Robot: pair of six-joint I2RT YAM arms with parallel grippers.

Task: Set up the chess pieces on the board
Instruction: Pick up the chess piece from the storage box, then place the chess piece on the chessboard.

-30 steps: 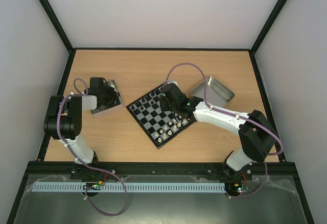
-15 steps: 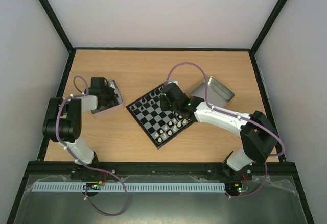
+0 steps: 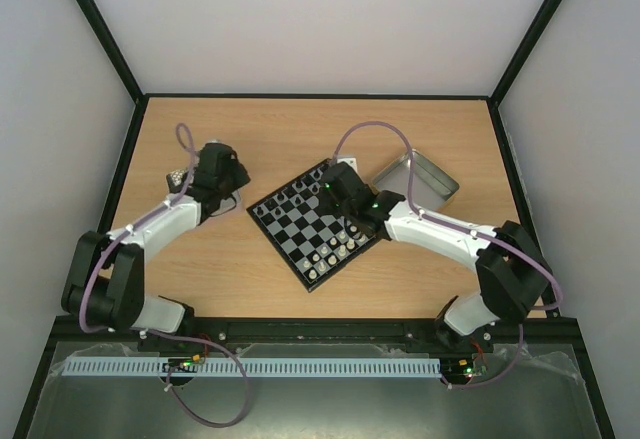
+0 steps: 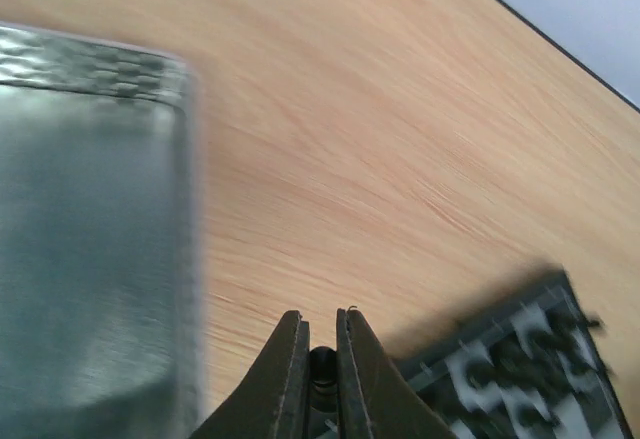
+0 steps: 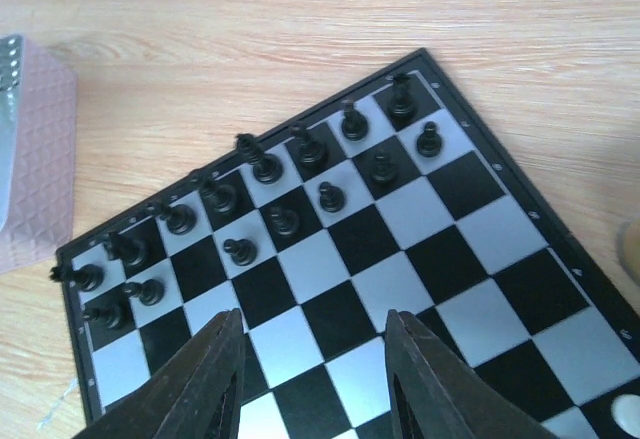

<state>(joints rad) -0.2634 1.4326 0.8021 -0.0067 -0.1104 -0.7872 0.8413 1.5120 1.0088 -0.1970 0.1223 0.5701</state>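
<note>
The board (image 3: 315,224) lies tilted at the table's middle. Black chess pieces (image 5: 265,169) stand in its two far rows. White pieces (image 3: 330,254) stand along its near edge. My left gripper (image 3: 236,187) is between the left tin and the board's left corner. In the left wrist view it (image 4: 320,334) is shut on a small black piece (image 4: 322,364), with the board's corner (image 4: 530,359) blurred to its lower right. My right gripper (image 5: 315,359) is open and empty, hovering over the board's middle squares (image 5: 400,259). It shows over the board's far part in the top view (image 3: 332,191).
An embossed metal tin (image 4: 90,239) sits left of the left gripper, mostly hidden under the arm in the top view (image 3: 180,177). A second open tin (image 3: 415,181) lies right of the board. Black frame rails edge the table.
My left arm has swung from over the left tin rightward toward the board's left corner. My right gripper has stayed over the board, shifting only slightly.
</note>
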